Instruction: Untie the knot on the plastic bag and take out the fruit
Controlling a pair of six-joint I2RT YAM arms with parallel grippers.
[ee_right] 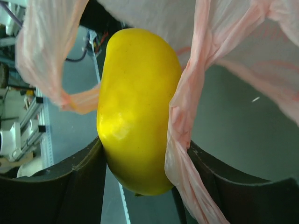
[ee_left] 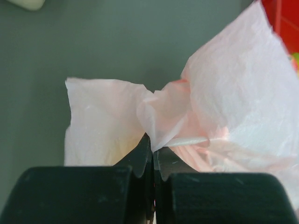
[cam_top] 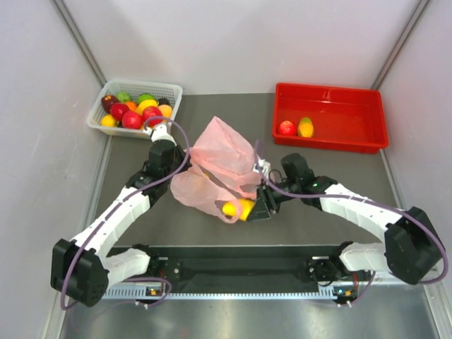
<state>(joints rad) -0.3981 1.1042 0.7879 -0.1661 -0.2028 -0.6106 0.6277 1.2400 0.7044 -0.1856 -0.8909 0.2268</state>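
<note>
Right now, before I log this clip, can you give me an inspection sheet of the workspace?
Surface: grey table, no spills seen.
Job's things: pink bag held up between the arms, mouth open, no knot seen; yellow oval fruit at the mouth; apple and mango in the red tray.
Clutter: white basket at far left, holding a fruit pile.
Hands: left hand shut on the pink bag; right hand shut on the yellow oval fruit, with a bag strip between fruit and one finger.
Cables: purple cable loops off each arm, the left one close to the bag.
Surroundings: pale walls on three sides.
</note>
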